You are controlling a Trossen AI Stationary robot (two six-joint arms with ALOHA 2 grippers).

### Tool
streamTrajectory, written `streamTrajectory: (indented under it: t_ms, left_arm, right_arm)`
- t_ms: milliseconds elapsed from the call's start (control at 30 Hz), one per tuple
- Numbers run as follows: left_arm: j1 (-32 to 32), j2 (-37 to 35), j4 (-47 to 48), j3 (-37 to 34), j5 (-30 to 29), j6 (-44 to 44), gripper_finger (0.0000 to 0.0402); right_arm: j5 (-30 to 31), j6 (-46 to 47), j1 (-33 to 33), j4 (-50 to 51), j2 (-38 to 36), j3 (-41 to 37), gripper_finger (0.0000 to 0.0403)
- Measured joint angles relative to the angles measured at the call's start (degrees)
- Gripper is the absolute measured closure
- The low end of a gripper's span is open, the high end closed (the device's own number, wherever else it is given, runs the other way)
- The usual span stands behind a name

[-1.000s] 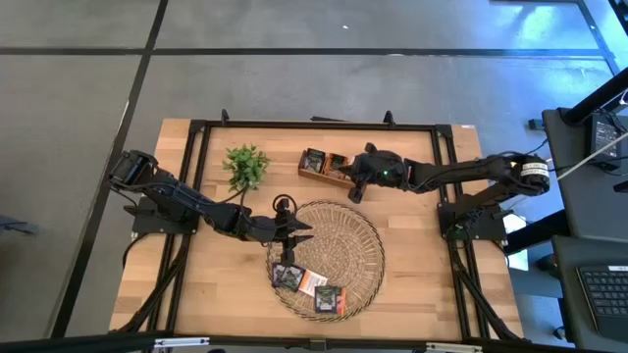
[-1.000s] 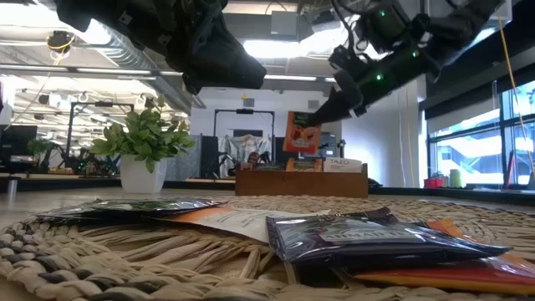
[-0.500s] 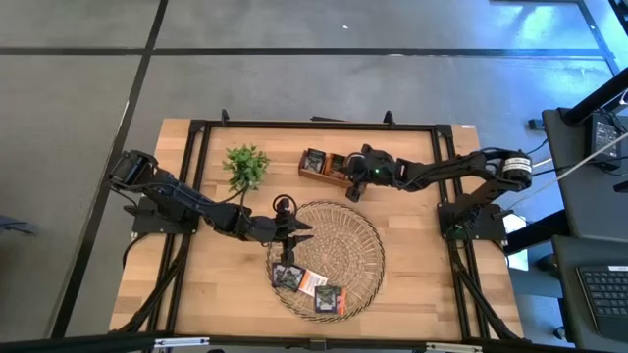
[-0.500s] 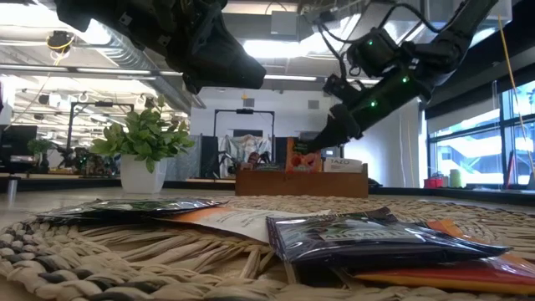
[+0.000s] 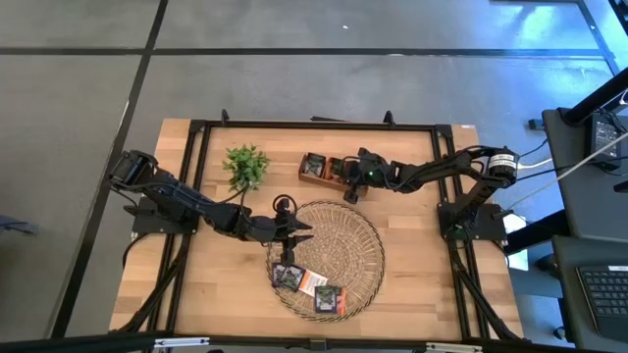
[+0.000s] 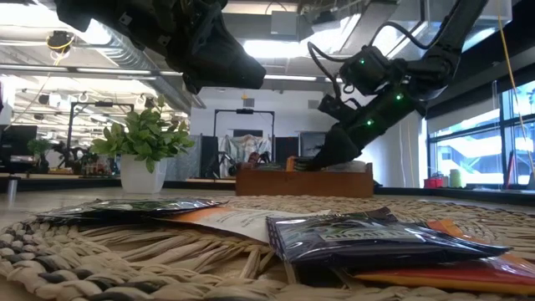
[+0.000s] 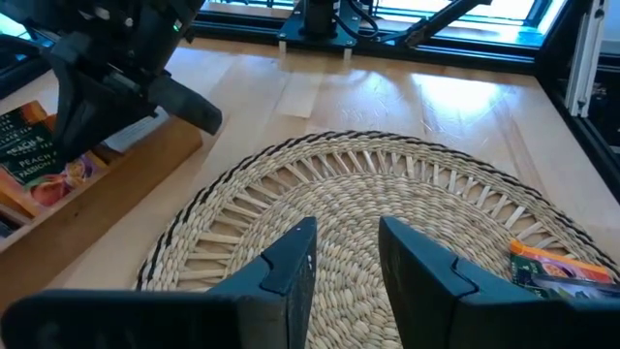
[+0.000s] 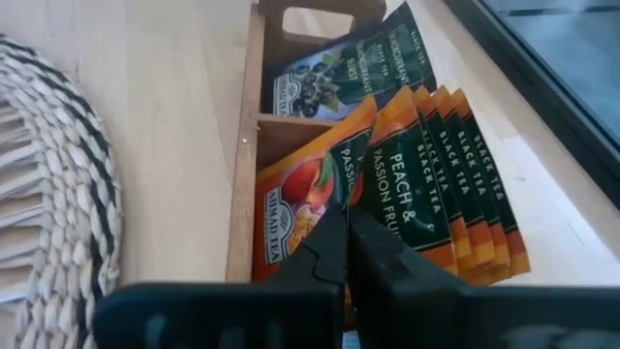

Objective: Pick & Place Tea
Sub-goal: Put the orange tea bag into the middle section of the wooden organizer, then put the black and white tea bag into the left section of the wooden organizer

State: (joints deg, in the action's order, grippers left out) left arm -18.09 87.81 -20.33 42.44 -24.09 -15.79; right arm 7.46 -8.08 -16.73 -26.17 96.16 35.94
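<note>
The wooden three-compartment box [image 5: 322,167] stands near the table's far edge, right of the green plant [image 5: 245,165]. My right gripper [image 8: 347,233] reaches into it, shut on an orange tea sachet [image 8: 300,199]. That sachet stands in front of several more orange ones [image 8: 455,184]. A dark sachet [image 8: 329,73] fills the neighbouring compartment. A few tea sachets [image 5: 312,284] lie flat on the near part of the round woven tray [image 5: 353,240]. My left gripper [image 7: 344,257] is open above the tray's far-left part and touches nothing. My right gripper pinches the front orange sachet between its two fingers at its upper edge [image 8: 334,199]. It comes slanting down from the table's right. The sachet stands nearly upright, its lower part down inside the box compartment [image 6: 294,164].
The plant pot [image 6: 142,176] stands left of the box. The tray fills the middle of the table, between the black frame rails [image 5: 192,186] on either side. Bare wood [image 5: 412,265] shows right of the tray.
My right gripper has moved down and toward the table's left, still shut. The orange sachet that hung from it above the box now stands inside a compartment. My left gripper has kept still.
</note>
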Motion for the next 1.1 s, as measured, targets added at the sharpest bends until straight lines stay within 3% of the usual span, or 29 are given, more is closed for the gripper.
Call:
streamTrajectory:
  t_ms: [233,600,1100]
  left_arm:
    - [0.0,0.0,0.0,0.0,0.0,0.0,0.0292]
    - [0.0,0.0,0.0,0.0,-0.1,0.0,0.0292]
    - [0.0,0.0,0.0,0.0,0.1,-0.1,0.0292]
  right_arm:
    - [0.0,-1.7,0.0,0.3,0.0,0.0,0.037]
    - [0.0,-1.2,0.0,-1.0,-0.6,-0.1,0.0288]
    - [0.0,0.7,0.1,2.9,-12.1,-0.1,0.0282]
